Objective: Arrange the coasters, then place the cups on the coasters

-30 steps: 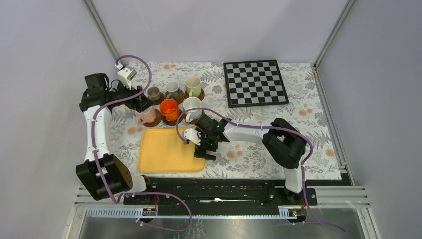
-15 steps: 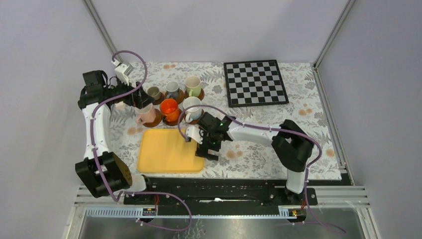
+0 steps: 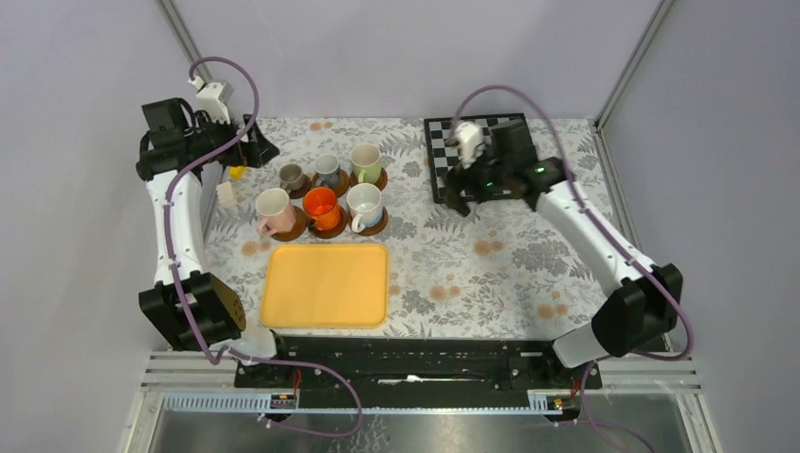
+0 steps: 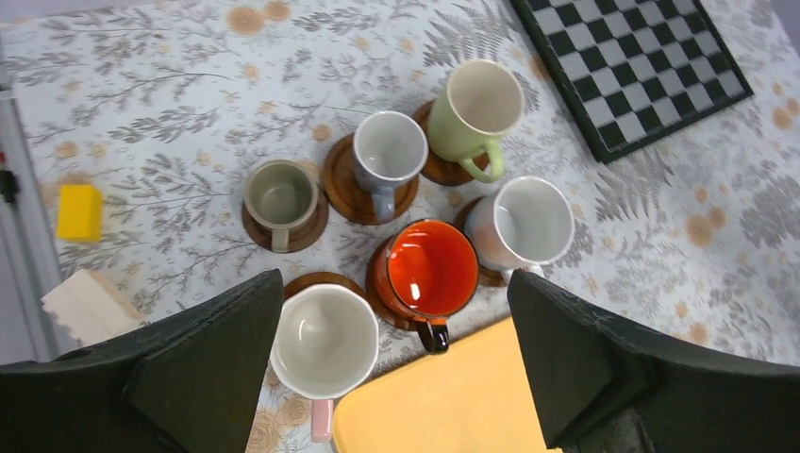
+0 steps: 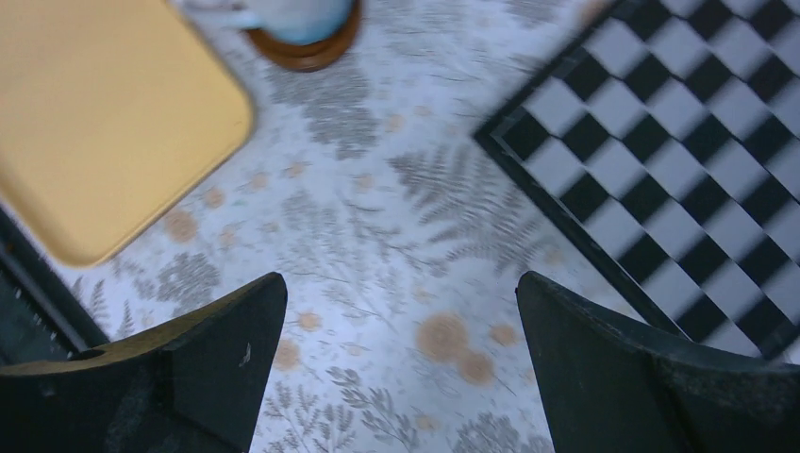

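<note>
Orange-red cup [image 4: 432, 269] glossy, glazed ceramic; coasters [image 4: 338, 185] matt, probably wood; yellow tray [image 4: 443, 401] smooth plastic; tablecloth [image 4: 189, 113] printed cloth.

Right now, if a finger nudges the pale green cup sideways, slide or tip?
Likely tips rather than slides: the pale green cup looks tallest, and its coaster rim may catch the base. Smooth wall, probably slippery.
</note>
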Robot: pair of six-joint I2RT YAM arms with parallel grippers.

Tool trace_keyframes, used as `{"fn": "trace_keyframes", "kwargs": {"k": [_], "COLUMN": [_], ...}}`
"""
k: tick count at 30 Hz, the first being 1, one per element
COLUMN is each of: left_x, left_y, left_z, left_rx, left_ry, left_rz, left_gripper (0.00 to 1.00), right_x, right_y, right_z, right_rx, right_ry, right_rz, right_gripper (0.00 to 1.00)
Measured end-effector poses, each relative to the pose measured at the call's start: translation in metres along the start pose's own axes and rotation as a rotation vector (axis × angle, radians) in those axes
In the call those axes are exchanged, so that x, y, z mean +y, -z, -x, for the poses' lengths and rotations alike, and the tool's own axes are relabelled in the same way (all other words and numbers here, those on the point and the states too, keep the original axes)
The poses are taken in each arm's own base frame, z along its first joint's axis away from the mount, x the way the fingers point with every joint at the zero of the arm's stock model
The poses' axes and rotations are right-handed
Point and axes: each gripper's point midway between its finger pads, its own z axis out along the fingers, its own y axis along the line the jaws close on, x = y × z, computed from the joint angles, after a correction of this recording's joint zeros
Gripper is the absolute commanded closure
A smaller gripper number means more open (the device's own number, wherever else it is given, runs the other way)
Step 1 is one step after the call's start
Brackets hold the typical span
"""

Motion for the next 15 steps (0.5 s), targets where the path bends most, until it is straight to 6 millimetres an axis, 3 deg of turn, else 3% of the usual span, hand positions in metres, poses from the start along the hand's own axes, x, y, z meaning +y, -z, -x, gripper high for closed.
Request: {"fn": "trace_keyframes", "kwargs": {"k": [3, 7, 12, 15], "left_x": [0.006, 0.010, 0.012, 0.017], "left_y": [-0.005, -0.021, -0.037, -0.038], "left_z": [0.005, -0.003, -0.045, -0.052], "left_rx": [0.001, 0.011, 0.072, 0.081], "left_ry": [0.010, 0.019, 0.087, 0.110], "left_rz": [0.075, 0.161, 0.220, 0.257], "left_gripper": [0.01, 0.01, 0.01, 0.01], "right_x": [-0.053, -0.108, -0.150, -0.160], "right_y": [0.032, 0.065, 0.092, 0.099], "right_z": [-0.003, -0.028, -0.070, -0.089], "right_rx": [-0.051, -0.075, -0.079, -0.072], "right_ry": [-0.135, -0.319, -0.513, -0.587], "right_rz": [-0.111, -0.229, -0.322, -0.349], "right_gripper": [0.01, 0.01, 0.01, 0.00]}}
